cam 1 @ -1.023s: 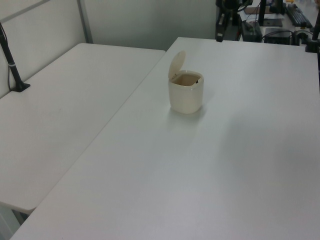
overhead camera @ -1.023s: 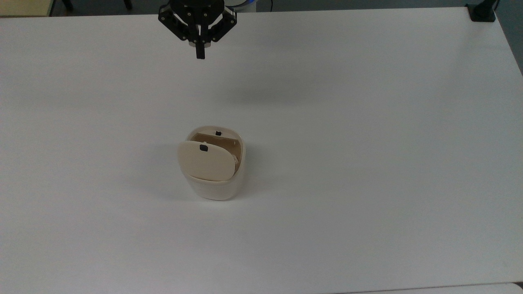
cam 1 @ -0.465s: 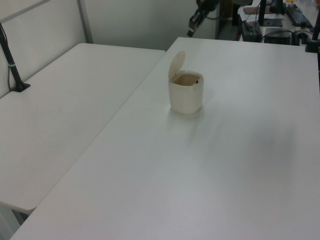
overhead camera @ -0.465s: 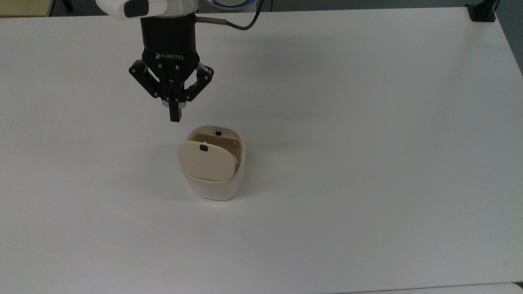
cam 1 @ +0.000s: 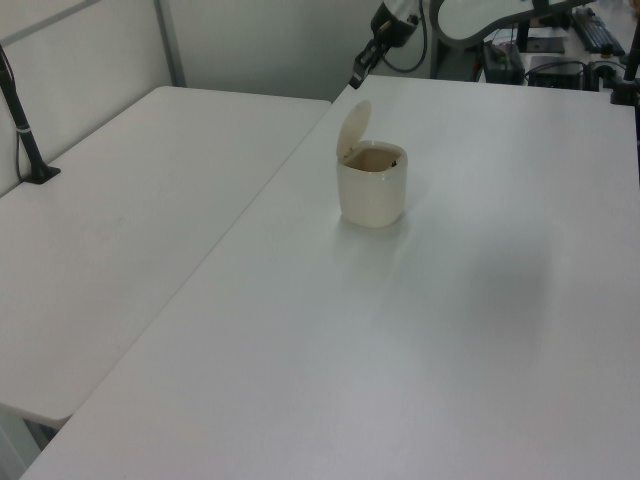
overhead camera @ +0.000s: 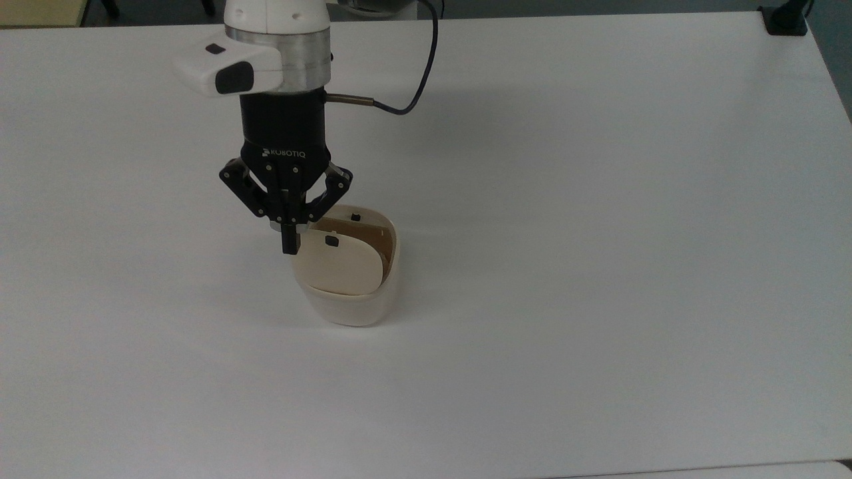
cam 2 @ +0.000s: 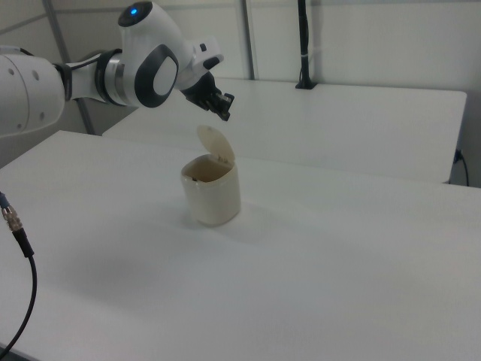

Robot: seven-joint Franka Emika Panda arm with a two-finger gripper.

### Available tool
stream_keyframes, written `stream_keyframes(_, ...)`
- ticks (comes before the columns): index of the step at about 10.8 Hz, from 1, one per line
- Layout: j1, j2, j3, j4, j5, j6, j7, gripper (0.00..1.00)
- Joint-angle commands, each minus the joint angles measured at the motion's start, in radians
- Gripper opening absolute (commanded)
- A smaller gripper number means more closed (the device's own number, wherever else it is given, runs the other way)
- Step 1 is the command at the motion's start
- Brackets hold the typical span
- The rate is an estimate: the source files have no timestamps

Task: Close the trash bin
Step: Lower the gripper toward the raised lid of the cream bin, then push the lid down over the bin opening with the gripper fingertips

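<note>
While the lid stands raised, the scene reads as follows.

Trash bin: the trash bin [overhead camera: 353, 303] [cam 1: 373, 190] [cam 2: 211, 194] is a small cream-white tub with a rounded-square body, standing upright near the middle of the white table [overhead camera: 599, 266] [cam 1: 450, 330] [cam 2: 338, 256].

Lid: the lid [overhead camera: 338, 263] [cam 1: 352, 129] [cam 2: 215, 143] is beige and glossy, hinged up and standing nearly upright over 1 edge of the bin, on the left view's left and the right view's right. The mouth of the bin is open and its tan inside shows.

Button: a small black button [overhead camera: 331, 241] sits near the lid's free edge; a second small black mark [overhead camera: 355, 217] sits on the bin's far rim in the top view.

Gripper: the gripper [overhead camera: 288, 246] [cam 1: 356, 77] [cam 2: 225, 113] is black and points down-forward, its 2 fingers pressed together into 1 thin tip, holding nothing.

Gripper position: in the top view the tip lies just at the lid's upper left corner; in the left view and the right view it hangs above the lid's top edge, near it but with a gap.

Arm: the white arm [cam 2: 90, 75] reaches in from the right view's left, with a dark cable [overhead camera: 413, 86] looping from the wrist.

Second table: another white table [cam 1: 120, 230] stands beside the first.
</note>
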Motion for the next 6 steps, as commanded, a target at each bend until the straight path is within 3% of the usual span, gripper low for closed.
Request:
stream_keyframes(1, 0.009, 0.018, 0.005, 0.017, 0.012, 0.016, 0.008, 0.00)
stream_keyframes(6, 0.032, 0.003, 0.007, 0.009, -0.018, -0.188, 0.000, 0.00)
